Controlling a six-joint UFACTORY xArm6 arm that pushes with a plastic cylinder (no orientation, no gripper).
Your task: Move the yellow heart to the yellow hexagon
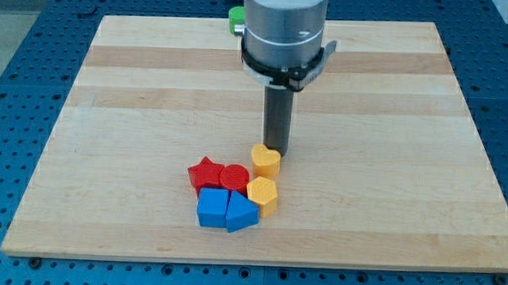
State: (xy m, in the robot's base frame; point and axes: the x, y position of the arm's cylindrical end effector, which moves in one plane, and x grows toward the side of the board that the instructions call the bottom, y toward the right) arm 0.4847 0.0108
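The yellow heart (266,160) lies on the wooden board, just above the yellow hexagon (262,194), with a small gap between them. My tip (277,150) stands right behind the yellow heart, at its upper right edge, touching or nearly touching it. The rod rises from there to the arm's grey body at the view's top.
A red star (204,174) and a red cylinder (234,177) sit left of the yellow hexagon. A blue cube (212,208) and a blue triangular block (241,212) lie below them. A green block (235,20) shows at the board's (392,123) top edge, partly hidden by the arm.
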